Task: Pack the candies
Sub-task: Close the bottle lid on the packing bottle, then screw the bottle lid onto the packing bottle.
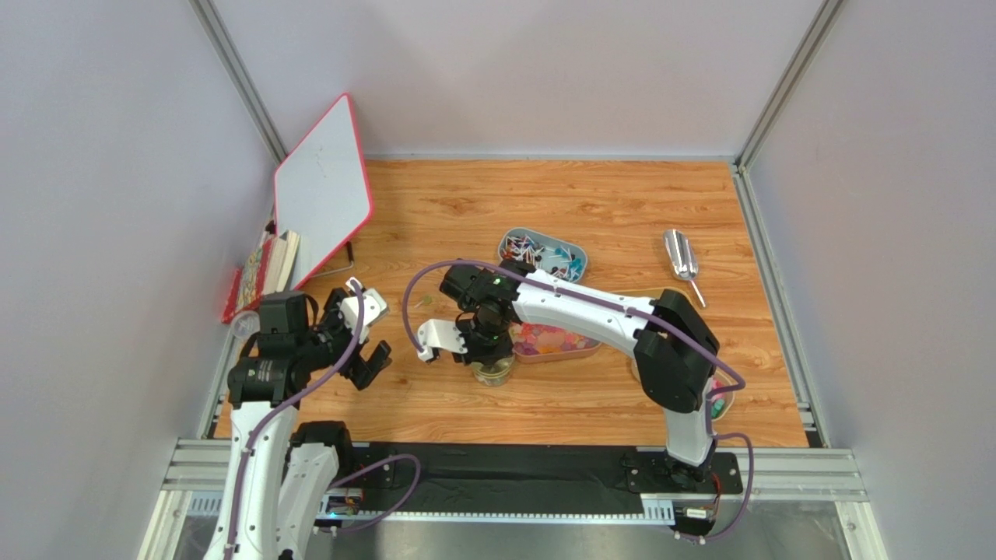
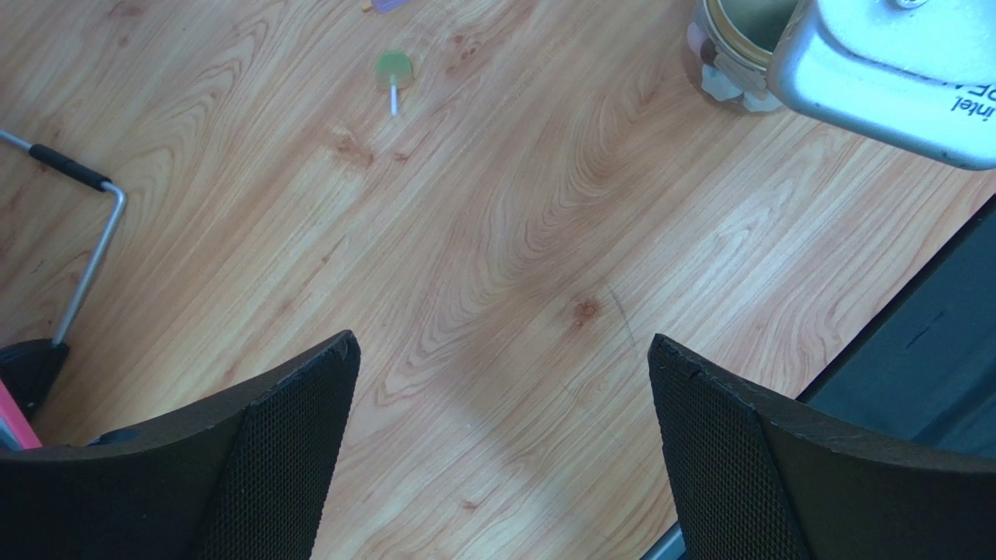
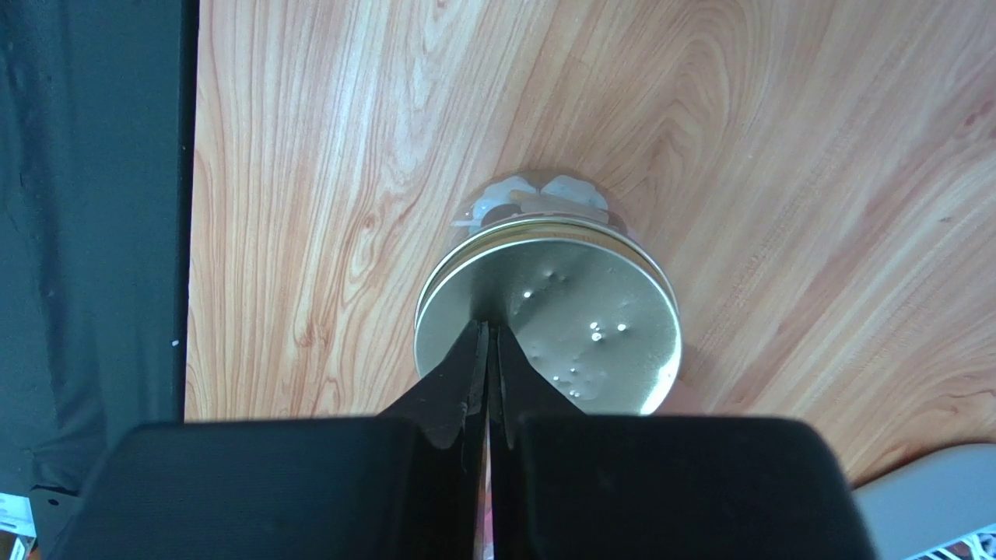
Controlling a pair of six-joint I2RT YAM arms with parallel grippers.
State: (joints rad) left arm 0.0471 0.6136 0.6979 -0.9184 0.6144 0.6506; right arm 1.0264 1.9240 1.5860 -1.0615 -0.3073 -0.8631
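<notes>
Right end effector [image 3: 489, 335], fingers together, empty, tips down over jar lid [image 3: 585, 327]; left end effector [image 2: 500, 344] wide apart, empty.

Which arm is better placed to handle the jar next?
Right. The right gripper, shut, sits directly over the jar; the left gripper hangs open over bare table, jar off to its side.

A jar [image 3: 550, 315] is sitting near the table's [image 1: 608, 198] front edge, directly beneath the right gripper [image 3: 485, 350]. Just right of it, a tray [image 1: 561, 359] is holding candies [image 1: 547, 342]; a second tray [image 1: 582, 264] is lying behind, a scoop [image 1: 680, 254] farther right, a board [image 1: 324, 193] leaning rear left.
</notes>
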